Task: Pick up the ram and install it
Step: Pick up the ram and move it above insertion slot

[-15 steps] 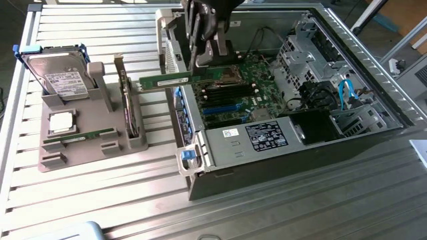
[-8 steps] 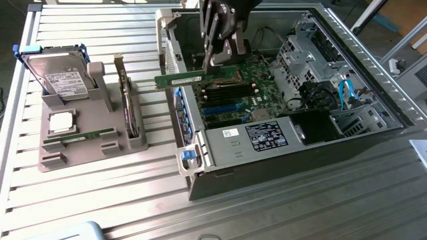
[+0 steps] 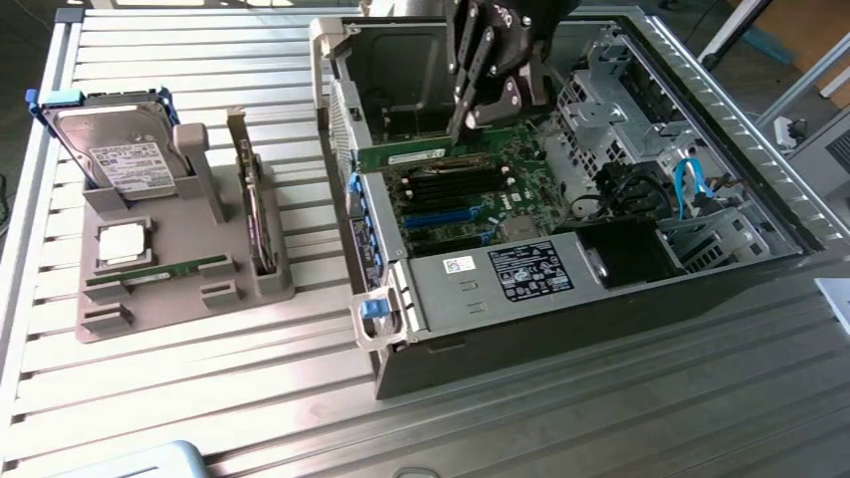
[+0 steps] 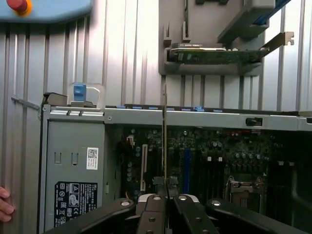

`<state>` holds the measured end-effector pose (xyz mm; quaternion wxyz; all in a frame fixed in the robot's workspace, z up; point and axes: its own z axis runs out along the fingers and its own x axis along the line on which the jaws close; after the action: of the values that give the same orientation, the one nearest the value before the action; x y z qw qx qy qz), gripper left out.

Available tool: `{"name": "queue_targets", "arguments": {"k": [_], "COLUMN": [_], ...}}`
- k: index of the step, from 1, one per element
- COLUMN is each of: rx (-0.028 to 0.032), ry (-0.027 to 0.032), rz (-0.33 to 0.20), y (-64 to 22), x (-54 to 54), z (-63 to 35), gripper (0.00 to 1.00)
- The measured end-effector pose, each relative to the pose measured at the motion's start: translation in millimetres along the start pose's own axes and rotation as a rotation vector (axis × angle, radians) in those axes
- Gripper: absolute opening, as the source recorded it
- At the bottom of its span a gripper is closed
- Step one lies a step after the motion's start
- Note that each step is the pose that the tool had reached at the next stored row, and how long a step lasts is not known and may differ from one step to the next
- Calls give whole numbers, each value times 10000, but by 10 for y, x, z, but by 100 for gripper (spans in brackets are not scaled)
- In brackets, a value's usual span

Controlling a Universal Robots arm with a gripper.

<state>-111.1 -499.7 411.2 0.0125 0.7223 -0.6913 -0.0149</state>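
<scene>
RAM [image 3: 405,154], a long narrow green stick, is pinched near its middle between the black fingers [image 3: 476,70], which are pressed together on it. It hangs on edge inside the open computer case [image 3: 743,159], over the motherboard [image 3: 459,214] and just beside the row of dark memory slots [image 3: 459,184]; whether its lower edge touches the board cannot be told. In the wrist view the RAM [image 4: 165,131] appears edge-on as a thin line rising from between the fingers [image 4: 155,217], with the motherboard's slots and the processor socket [image 4: 243,187] beyond it. The grey power supply [image 3: 512,274], with its black label, fills the near corner of the case, and a blue cable [image 3: 687,184] loops at the exterior view's right. The case lies on its side on a ribbed metal desk [image 3: 598,408]. On the desk at the exterior view's left, well apart from the case, a grey holder [image 3: 199,299] carries a hard drive [image 3: 113,149] standing tilted, a square silver chip [image 3: 122,244], another green stick [image 3: 159,272] standing on edge, and a dark expansion card [image 3: 253,214] set upright on edge. A person's fingertips [image 4: 4,204] show at the edge of the wrist view, beside the power supply.
</scene>
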Motion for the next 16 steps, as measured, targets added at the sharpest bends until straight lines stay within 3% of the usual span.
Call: {"name": "queue_targets", "arguments": {"k": [16], "rx": [-1], "ry": [2], "rz": [-15], "y": [-596], "x": [49], "z": [-24], "gripper": [12]}}
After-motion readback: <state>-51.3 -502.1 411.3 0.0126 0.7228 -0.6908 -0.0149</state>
